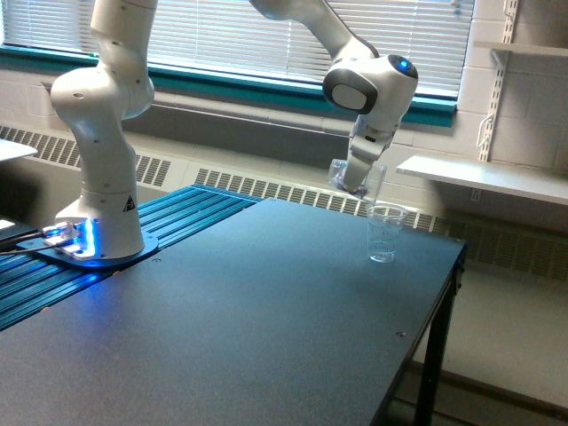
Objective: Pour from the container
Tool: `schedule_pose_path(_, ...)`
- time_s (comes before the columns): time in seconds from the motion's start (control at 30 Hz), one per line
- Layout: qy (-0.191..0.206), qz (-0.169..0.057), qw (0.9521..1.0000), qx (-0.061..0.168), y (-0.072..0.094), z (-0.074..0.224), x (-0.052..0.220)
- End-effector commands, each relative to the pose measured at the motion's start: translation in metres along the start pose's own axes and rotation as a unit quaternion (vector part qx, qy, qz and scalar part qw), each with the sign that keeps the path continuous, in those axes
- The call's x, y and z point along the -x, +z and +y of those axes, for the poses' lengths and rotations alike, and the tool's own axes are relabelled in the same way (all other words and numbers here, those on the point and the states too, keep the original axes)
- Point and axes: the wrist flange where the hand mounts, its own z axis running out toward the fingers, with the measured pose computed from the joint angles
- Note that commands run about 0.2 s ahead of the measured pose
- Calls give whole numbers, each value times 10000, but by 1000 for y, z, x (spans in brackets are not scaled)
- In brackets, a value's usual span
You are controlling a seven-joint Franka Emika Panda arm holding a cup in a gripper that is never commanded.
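The scene was evenly and fairly brightly lit, mostly by daylight that came through the closed window blinds point(222, 35) behind the arm. The dark table point(240, 328) took a soft, dull sheen with no hard glare, and shadows on it were faint and diffuse. A blue glow shone from the robot base point(75, 238) and tinted the ribbed metal beside it. The picture was low in resolution and slightly soft all over. The container point(368, 182) and the small cup point(384, 232) were hard to make out against the background.
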Motion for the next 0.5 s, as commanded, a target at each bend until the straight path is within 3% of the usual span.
schedule_pose_path(0.03,150,-75,9998,-62,-8,-5,-1)
schedule_pose_path(0.5,88,-156,9998,-90,-9,-12,9)
